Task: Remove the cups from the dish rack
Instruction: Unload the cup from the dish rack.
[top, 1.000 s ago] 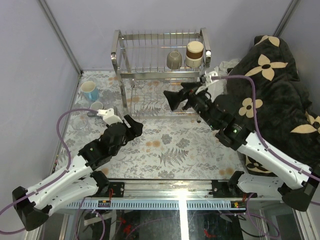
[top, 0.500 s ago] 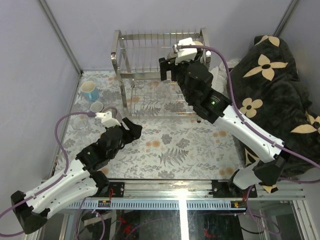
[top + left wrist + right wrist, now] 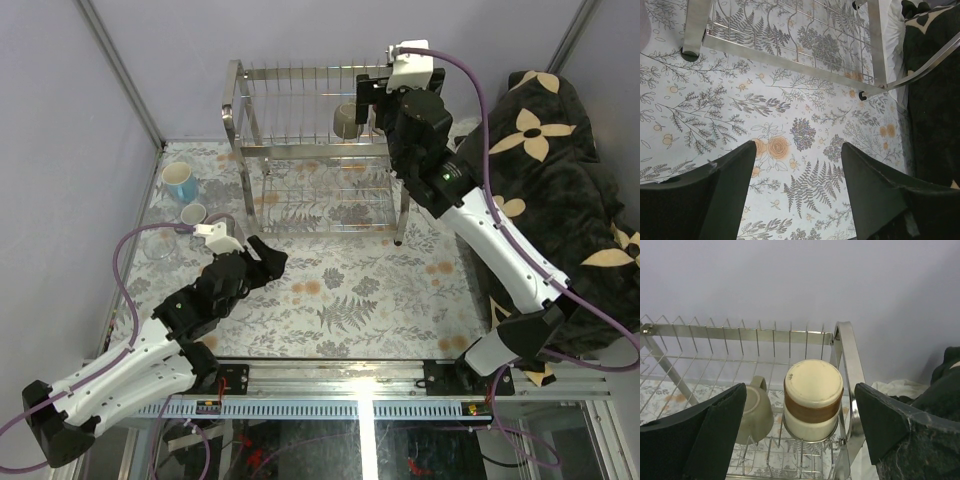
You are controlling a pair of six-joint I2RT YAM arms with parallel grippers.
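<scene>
While two cups wait on the upper tier of the dish rack [image 3: 232, 100], your right gripper [image 3: 800, 387] hangs over that tier's right-hand corner. Its jaws are spread wide to either side of the brown-and-cream cup [image 3: 813, 397] and, as far as the wrist view shows, touch nothing. That cup stands base-up, tucked against the rack's thick end post, so the wide opening looks chosen to clear both the cup's wall and the post on the way forward. Just beside it on the left, the olive-grey mug [image 3: 754, 412] lies tilted among the tines with its handle up. The jaw on that side must slide forward into the narrow gap between the two, where a nudge could tip the mug. Your left gripper [image 3: 268, 255] hovers low over the floral desk [image 3: 350, 300] in front of the rack, jaws likewise parted and holding nothing, apparently parked out of the other arm's way. At the desk's far left, well apart from the rack, a light blue mug [image 3: 180, 182] stands upright with a smaller pale cup [image 3: 194, 213] near it, which suggests that corner serves as the drop-off area. No cup shows on the part of the lower tier visible from above. By that reckoning the job is well along, and the next move calls for a forward reach and a firm close around the brown band.
</scene>
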